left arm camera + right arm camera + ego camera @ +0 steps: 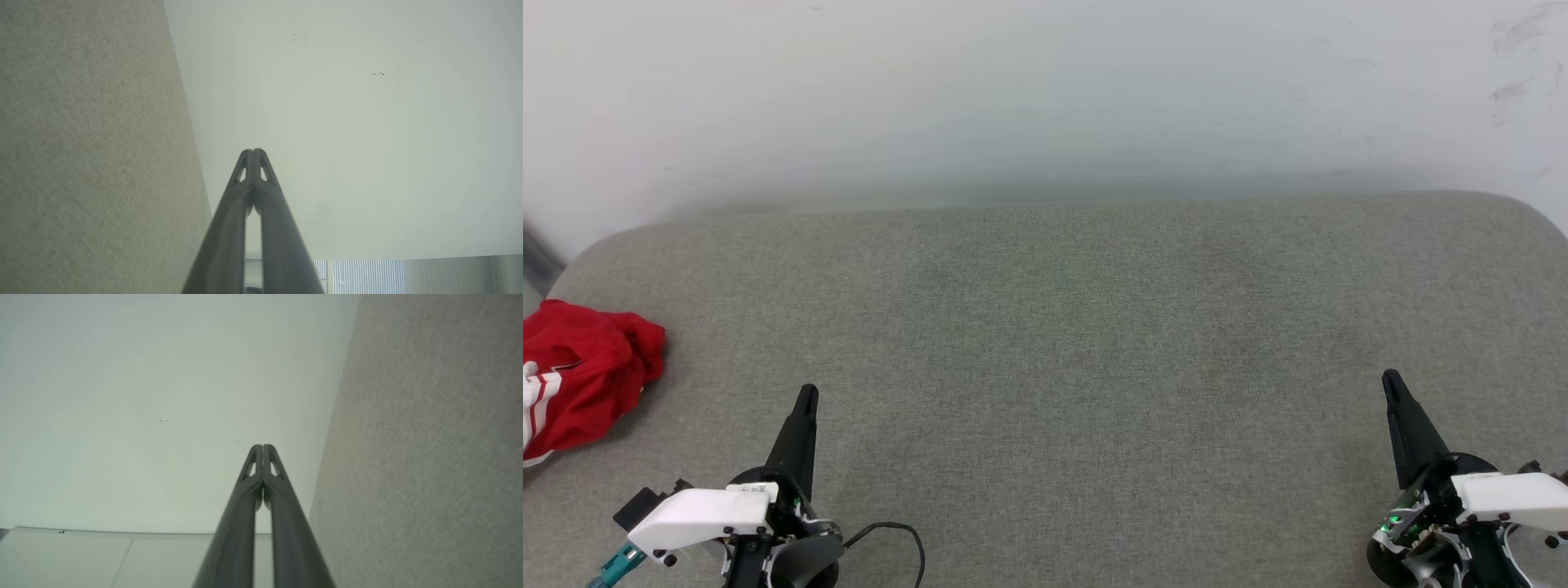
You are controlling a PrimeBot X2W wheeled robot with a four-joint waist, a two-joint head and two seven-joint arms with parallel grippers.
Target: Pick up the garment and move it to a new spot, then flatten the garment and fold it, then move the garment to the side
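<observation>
Item 1. Left tool [806,396]: near edge of the surface [1078,343], toward its left corner. Two long dark fingers pressed together to a single point, nothing between them. Left wrist view confirms: left tool [253,152] with tips meeting, empty. White housing at the wrist; teal connector [609,563] below it; thin black cable [907,535] looping beside it over the near edge.

Item 2. Right tool [1390,380]: near edge, toward the right corner, well apart from the left tool. Fingers likewise brought fully together, holding nothing. Right wrist view shows the right tool [262,447] with tips touching. Green lights [1395,518] glow at its wrist.

Item 3. Garment [588,367]: red cloth, crumpled in a heap at the left edge of the surface, partly cut off by the frame. White panel with red stripes visible on its near-left part. Lies beyond and to the left of the left tool, apart from it; neither tool touches it. Lettering cannot be made out.

Item 4. Surface: grey woven fabric covering, rounded far corners, bare across the middle and right.

Item 5. Wall [1013,90]: pale, plain, directly behind the far edge; faint scuff marks [1515,86] at the upper right.
</observation>
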